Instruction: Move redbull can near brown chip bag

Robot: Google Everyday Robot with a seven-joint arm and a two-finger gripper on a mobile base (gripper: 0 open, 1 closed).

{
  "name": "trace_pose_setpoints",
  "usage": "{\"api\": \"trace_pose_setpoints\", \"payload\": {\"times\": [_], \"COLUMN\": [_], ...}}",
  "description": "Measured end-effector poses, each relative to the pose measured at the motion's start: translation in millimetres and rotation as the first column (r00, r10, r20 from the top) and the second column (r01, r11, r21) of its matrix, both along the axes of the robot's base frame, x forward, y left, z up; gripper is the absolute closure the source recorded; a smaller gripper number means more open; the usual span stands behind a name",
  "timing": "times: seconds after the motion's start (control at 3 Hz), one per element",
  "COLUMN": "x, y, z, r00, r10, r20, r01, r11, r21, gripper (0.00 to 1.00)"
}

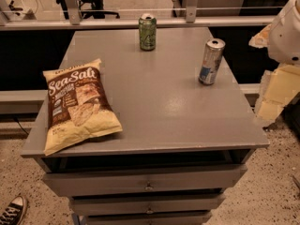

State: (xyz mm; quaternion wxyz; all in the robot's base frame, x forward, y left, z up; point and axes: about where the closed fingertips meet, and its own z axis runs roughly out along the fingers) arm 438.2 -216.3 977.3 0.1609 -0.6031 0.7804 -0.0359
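The redbull can [211, 61], slim and silver with blue and white patches, stands upright near the right edge of the grey table [159, 111]. The brown chip bag [77, 108], brown above and yellow below with white "Sea Salt" lettering, lies flat at the table's front left. The two are far apart across the tabletop. My white arm [287, 32] and gripper [274, 95] are at the frame's right edge, off the table and to the right of the redbull can, touching nothing.
A shorter green can [147, 32] stands upright at the back middle of the table. Drawers [147, 182] sit under the tabletop. A rail [140, 22] runs behind the table. A shoe [11, 210] lies on the floor at the bottom left.
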Motion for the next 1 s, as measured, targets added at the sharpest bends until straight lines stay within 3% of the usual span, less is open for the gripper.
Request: {"api": "trace_pose_setpoints", "payload": {"times": [0.33,0.67,1.0], "x": [1,18,54], "y": [0,-9,-30], "z": [1,-4,-17], "r00": [1.0,0.9985,0.9908], "r10": [0.0,-0.029,-0.089], "r20": [0.007,0.047,0.101], "r01": [0.0,0.027,0.072], "r11": [1.0,0.999,0.984], "r21": [0.002,0.046,0.162], "gripper": [0.0,0.0,0.0]}}
